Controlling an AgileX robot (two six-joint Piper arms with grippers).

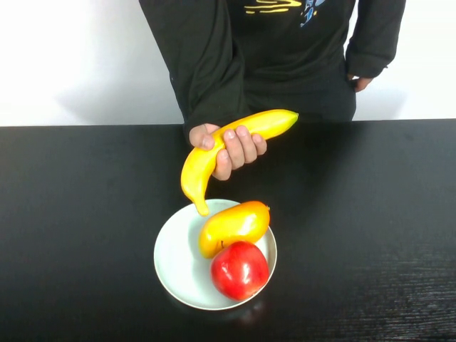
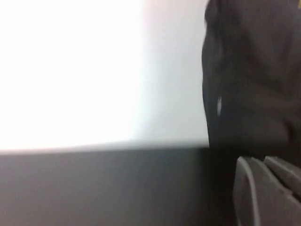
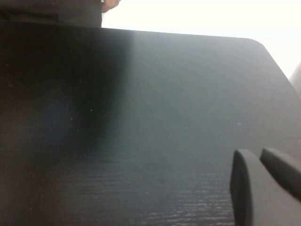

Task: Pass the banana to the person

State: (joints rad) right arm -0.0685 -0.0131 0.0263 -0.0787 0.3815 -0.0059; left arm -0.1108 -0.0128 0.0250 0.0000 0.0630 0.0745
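Observation:
The person [image 1: 285,57] stands behind the table in a dark sweatshirt and also shows in the left wrist view [image 2: 249,80]. One bare hand [image 1: 231,146] holds the long yellow banana [image 1: 214,153] by its middle, above the table just behind the plate; its greenish tip points right. Neither arm shows in the high view. My left gripper [image 2: 263,161] shows only in its wrist view, shut and empty over the dark table near the person. My right gripper [image 3: 258,151] is shut and empty over bare table.
A white plate [image 1: 174,260] at the table's front centre holds a stubby yellow-orange fruit [image 1: 234,226] and a red apple [image 1: 239,270]. The black table [image 1: 370,214] stretches to both sides. Its far right corner [image 3: 254,41] shows in the right wrist view.

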